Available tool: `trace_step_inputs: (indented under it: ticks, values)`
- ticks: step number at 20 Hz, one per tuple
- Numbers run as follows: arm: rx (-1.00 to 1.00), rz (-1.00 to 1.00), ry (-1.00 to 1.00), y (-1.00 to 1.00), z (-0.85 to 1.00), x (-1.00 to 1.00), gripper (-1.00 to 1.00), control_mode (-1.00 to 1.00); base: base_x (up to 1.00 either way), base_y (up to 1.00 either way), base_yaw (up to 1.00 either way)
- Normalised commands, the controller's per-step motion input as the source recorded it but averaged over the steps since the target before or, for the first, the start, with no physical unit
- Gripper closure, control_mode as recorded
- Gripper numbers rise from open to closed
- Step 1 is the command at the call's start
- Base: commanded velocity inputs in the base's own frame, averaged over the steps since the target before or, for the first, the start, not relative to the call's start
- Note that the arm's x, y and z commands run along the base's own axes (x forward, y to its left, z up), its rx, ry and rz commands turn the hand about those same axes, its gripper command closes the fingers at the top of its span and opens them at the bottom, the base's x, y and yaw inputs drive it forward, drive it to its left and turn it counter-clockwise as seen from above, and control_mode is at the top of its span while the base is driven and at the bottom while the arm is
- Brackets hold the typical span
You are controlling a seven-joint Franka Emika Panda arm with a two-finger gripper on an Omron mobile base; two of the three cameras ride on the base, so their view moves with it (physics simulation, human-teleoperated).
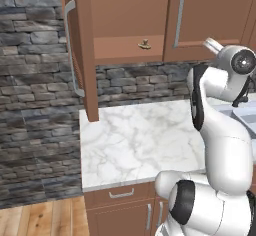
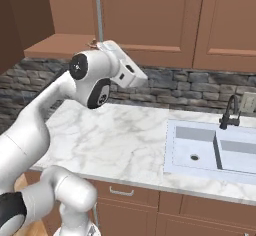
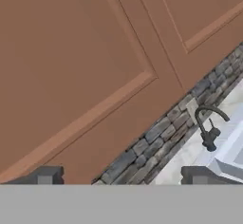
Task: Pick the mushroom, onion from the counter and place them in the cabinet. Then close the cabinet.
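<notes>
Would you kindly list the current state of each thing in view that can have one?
cabinet: left door swung open, right door shut.
mushroom: resting upright on the cabinet's bottom board.
gripper: open, nothing between its fingertips, facing closed cupboard doors.
counter: nothing on the marble I can see.
sink: both basins dry, tap not running.
drawer: shut.

Rough grey stone wall [image 1: 35, 80] runs in front of me, wooden floor [image 1: 40, 220] below (warm planks), sink [image 2: 210, 150] off to my right.
</notes>
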Motion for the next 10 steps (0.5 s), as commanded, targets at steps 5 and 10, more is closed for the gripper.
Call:
trace_step_inputs:
  ticks: [5,10]
  values:
    - [-0.01,0.02,0.33,0.58,0.00,-1.00,-1.00,-1.00,0.00,0.00,0.00]
    - [-0.02,0.06,0.05,0.39,-0.06,-1.00,-1.00,-1.00,0.00,0.00,0.00]
